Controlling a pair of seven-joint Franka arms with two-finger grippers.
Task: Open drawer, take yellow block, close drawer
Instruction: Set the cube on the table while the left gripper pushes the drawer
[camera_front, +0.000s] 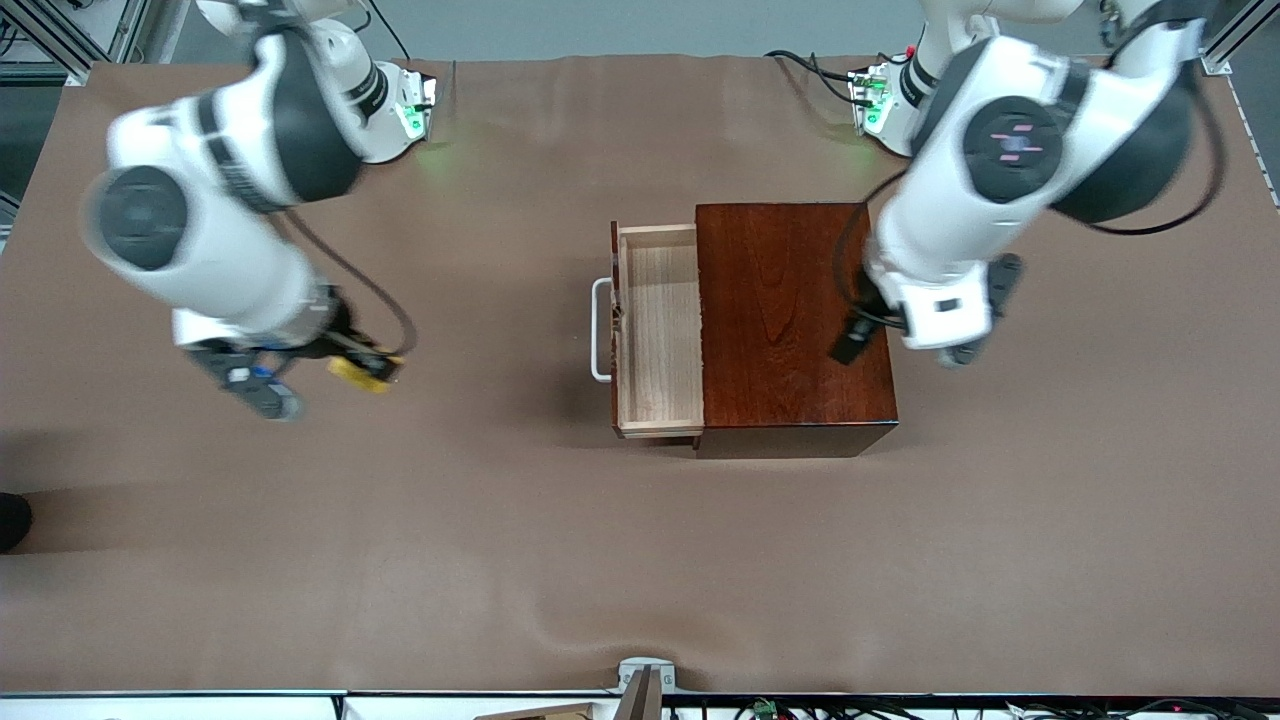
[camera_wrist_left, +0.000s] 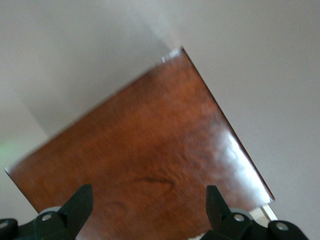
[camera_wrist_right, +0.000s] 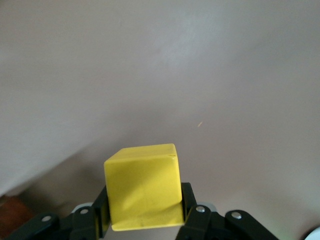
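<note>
Right gripper (camera_wrist_right: 145, 212) clenched on yellow block (camera_wrist_right: 143, 192), over bare worktop (camera_front: 500, 550). Left gripper (camera_wrist_left: 147, 207) spread wide, holding nothing, above box (camera_wrist_left: 145, 160); drawer (camera_front: 660, 330) stands pulled out.

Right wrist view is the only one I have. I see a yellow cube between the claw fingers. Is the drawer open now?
Observer: Yes. The drawer stands pulled out of the wooden box, and its tray shows bare wood.
Operator: Where is my right claw relative to it?
Observer: The right claw, shut on the yellow block, is over bare table toward the right arm's end, well apart from the drawer's white handle.
Operator: And the left claw?
Observer: The left claw is open, over the top of the wooden box.
</note>
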